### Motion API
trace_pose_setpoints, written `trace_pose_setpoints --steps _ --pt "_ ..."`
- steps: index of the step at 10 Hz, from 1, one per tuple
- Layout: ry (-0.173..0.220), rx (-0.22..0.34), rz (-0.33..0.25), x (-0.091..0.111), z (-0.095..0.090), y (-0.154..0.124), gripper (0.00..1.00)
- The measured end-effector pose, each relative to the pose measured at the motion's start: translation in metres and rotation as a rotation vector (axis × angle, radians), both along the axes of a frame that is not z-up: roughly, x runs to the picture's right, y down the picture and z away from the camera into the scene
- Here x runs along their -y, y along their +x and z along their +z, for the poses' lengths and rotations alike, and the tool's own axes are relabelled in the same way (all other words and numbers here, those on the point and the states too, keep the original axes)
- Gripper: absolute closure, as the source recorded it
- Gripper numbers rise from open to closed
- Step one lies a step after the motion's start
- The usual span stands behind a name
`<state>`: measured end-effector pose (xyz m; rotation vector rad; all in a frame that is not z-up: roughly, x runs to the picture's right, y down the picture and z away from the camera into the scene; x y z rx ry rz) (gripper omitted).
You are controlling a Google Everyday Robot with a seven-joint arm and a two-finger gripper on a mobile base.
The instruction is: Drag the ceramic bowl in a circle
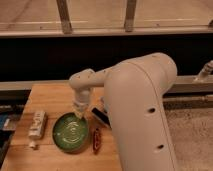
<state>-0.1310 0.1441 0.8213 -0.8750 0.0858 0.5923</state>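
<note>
Here the wide, shallow, glossy green ceramic bowl (71, 132) sits on the wooden table (50, 97). The gripper (80, 112) reaches down onto its upper right rim, just above the bowl's middle.

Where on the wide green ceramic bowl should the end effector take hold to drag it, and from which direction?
Probably the far rim of the glossy green ceramic bowl, from above. The bowl is wide and shallow and sits upright on the wooden table, so only its thin rim fits between two fingers. The end effector is already at that far edge.
</note>
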Motion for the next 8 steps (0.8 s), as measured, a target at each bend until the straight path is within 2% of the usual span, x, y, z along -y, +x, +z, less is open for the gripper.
trace_pose_setpoints --steps 2,4,6,8 --pt "0.004 -0.031 0.009 0.027 0.022 0.013 1.0" --pt "0.014 -0.021 0.006 0.049 0.036 0.0 1.0" --pt "0.026 0.041 0.004 0.062 0.04 -0.027 1.0" --pt "0.039 0.134 0.001 0.065 0.034 -0.054 1.0"
